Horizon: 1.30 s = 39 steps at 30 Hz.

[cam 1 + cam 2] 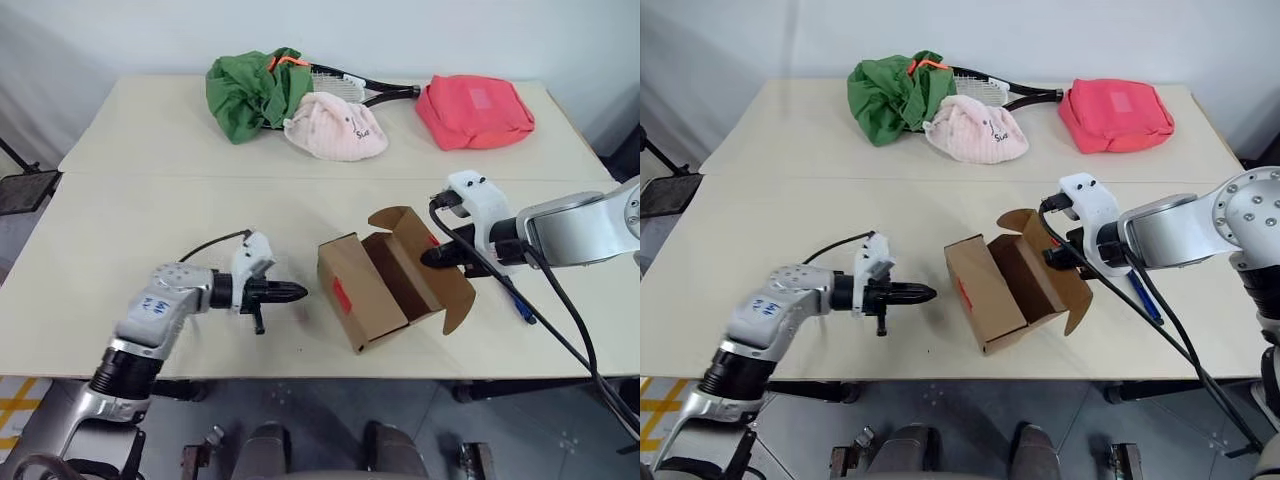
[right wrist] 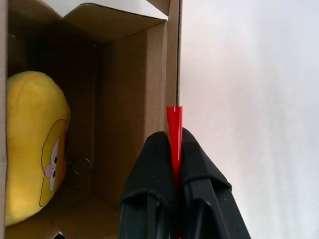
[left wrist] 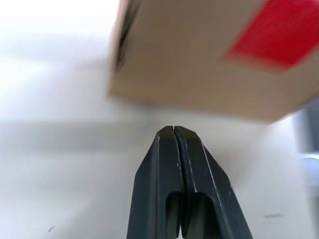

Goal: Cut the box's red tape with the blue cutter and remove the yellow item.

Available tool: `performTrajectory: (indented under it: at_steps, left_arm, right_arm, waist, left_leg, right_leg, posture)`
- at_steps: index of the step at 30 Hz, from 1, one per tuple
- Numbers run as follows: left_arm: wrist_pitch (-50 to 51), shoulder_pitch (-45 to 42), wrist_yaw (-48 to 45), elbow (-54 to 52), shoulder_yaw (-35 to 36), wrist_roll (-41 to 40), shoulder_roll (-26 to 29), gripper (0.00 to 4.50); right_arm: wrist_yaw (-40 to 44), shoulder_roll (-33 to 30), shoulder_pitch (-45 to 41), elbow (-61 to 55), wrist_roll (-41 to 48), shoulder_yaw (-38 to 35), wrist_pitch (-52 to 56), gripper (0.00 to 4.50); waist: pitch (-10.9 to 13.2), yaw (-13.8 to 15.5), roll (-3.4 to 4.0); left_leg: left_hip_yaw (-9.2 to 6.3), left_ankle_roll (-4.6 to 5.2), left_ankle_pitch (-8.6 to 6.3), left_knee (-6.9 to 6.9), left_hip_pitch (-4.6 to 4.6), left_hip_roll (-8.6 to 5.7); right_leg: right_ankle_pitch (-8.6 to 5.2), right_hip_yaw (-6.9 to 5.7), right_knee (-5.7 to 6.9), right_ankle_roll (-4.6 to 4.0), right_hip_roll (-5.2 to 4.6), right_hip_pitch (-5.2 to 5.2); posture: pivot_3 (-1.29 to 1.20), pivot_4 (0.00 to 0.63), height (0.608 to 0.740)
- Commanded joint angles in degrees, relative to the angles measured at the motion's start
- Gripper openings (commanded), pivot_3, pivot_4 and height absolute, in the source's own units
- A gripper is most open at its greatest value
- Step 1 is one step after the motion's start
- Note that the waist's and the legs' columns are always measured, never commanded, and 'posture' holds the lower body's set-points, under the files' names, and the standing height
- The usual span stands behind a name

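Brown box point(image 1: 372, 290) with red tape point(image 1: 341, 294), yellow item point(image 2: 32, 149) inside, blue cutter point(image 1: 1143, 297), black grippers.

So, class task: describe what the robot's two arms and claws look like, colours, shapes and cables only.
Both arms are silver-grey metal with rounded joint housings. Each ends in a white wrist block and a black claw of two tapered fingers: left claw, right claw. Black cables loop from each wrist block back along the arm, the right one hanging lowest. The left arm has a black ribbed section and small blue markings.
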Motion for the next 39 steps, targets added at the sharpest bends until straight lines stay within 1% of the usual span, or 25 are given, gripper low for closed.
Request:
performTrajectory:
  at_steps: [1,3,6,10,13,16,20,24,28,33,36,39]
  left_arm:
    - [6.63,-4.2,-2.05,-5.65,6.78,-11.23,1.49,0.0]
    - [9.23,-5.78,-1.48,-7.41,7.51,-14.99,1.06,0.0]
    - [9.57,-7.78,1.25,-8.55,4.47,-15.44,-2.07,0.0]
    - [6.32,-8.93,7.37,-5.85,-2.29,-9.08,-7.81,0.0]
    - [4.15,-10.27,13.42,-3.15,-4.75,-5.72,-13.89,0.0]
    - [2.21,-11.03,16.18,-0.86,-7.4,-1.61,-15.78,0.0]
    - [3.43,-10.61,14.78,-1.67,-10.11,-0.84,-14.82,0.0]
    - [5.56,-8.86,11.45,-3.61,-11.18,-1.7,-10.61,0.0]
    - [6.85,-7.96,11.16,-3.28,-11.51,-1.04,-8.59,0.0]
    - [6.31,-6.68,11.31,-2.42,-9.81,0.07,-5.97,0.0]
    - [6.54,-5.47,10.52,-2.86,-8.56,-0.03,-3.53,0.0]
    - [6.73,-3.49,7.98,-4.0,-7.14,-1.07,0.14,0.0]
  right_arm:
    - [-0.85,-1.28,-0.57,-1.71,1.0,-1.33,-0.75,0.08]
    - [-1.17,-1.35,-0.2,-1.7,0.99,-1.46,-0.94,0.08]
    - [-1.69,-1.19,0.25,-1.65,1.0,-1.49,-1.25,0.08]
    - [-2.55,-0.56,0.62,-1.52,0.99,-1.52,-1.98,0.08]
    - [-3.03,-0.28,0.96,-1.51,0.99,-1.56,-2.53,0.08]
    - [-3.39,-0.09,1.3,-1.63,0.99,-1.63,-2.83,0.08]
    - [-3.76,0.0,2.03,-2.05,0.99,-1.87,-3.35,0.08]
    - [-4.21,-0.62,2.81,-1.89,1.0,-2.26,-3.57,0.08]
    - [-4.35,-0.94,3.68,-1.92,1.0,-2.76,-3.88,0.08]
    - [-3.3,-1.92,4.52,-2.17,1.0,-3.25,-3.45,0.08]
    - [-2.68,-2.55,4.58,-2.33,1.0,-3.53,-3.37,0.08]
    - [-1.97,-2.91,4.27,-2.37,1.0,-4.0,-3.36,0.08]
  waist:
    - [0.0,0.06,0.0]
    - [0.0,0.05,0.0]
    - [0.0,0.13,0.0]
    - [0.01,0.14,-0.02]
    - [0.02,0.12,-0.03]
    - [0.02,0.09,-0.03]
    - [0.02,0.01,-0.03]
    - [0.02,0.05,-0.03]
    - [0.02,0.06,-0.03]
    - [0.01,0.03,-0.03]
    - [0.01,0.04,-0.02]
    - [0.0,0.0,-0.01]
  left_leg:
    - [-0.01,0.0,0.0,0.0,-0.01,0.0]
    - [0.0,0.0,0.0,0.02,-0.02,-0.01]
    - [0.0,0.0,0.0,0.02,-0.01,-0.01]
    - [0.01,0.0,0.0,0.04,-0.01,-0.01]
    - [0.03,0.0,0.0,0.04,-0.01,-0.01]
    - [0.03,0.0,0.0,0.04,-0.02,-0.01]
    - [0.05,0.0,0.0,0.02,0.0,-0.01]
    - [0.05,0.0,0.0,0.02,0.0,-0.01]
    - [0.05,0.0,0.0,0.03,0.01,-0.01]
    - [0.05,0.0,0.0,0.03,0.03,-0.01]
    - [0.05,0.0,0.0,0.03,0.04,0.0]
    - [0.05,0.0,0.0,0.04,0.06,0.0]
  right_leg:
    - [0.0,0.0,0.0,0.0,0.0,0.0]
    - [0.0,0.0,0.01,0.0,0.0,0.0]
    - [0.0,0.0,-0.01,0.0,-0.01,0.03]
    - [0.01,0.0,0.0,0.01,0.0,0.03]
    - [0.02,0.01,-0.01,0.02,0.0,0.03]
    - [0.02,0.0,-0.01,0.02,0.0,0.02]
    - [0.02,0.01,-0.01,0.02,0.0,0.02]
    - [0.02,0.0,-0.02,0.02,0.0,0.02]
    - [0.02,0.01,-0.02,0.02,0.0,0.03]
    - [0.02,0.01,-0.01,0.01,0.0,0.03]
    - [0.02,0.02,0.0,0.01,0.0,0.03]
    - [0.03,0.03,0.03,-0.01,0.0,0.04]
  posture:
    - [0.0,0.15,0.74]
    - [0.0,0.15,0.74]
    - [0.0,0.15,0.74]
    - [0.0,0.15,0.74]
    - [0.0,0.15,0.74]
    - [0.0,0.15,0.74]
    - [0.0,0.15,0.74]
    - [0.0,0.15,0.74]
    - [0.0,0.15,0.74]
    - [0.0,0.15,0.74]
    - [0.0,0.15,0.74]
    - [0.0,0.15,0.74]
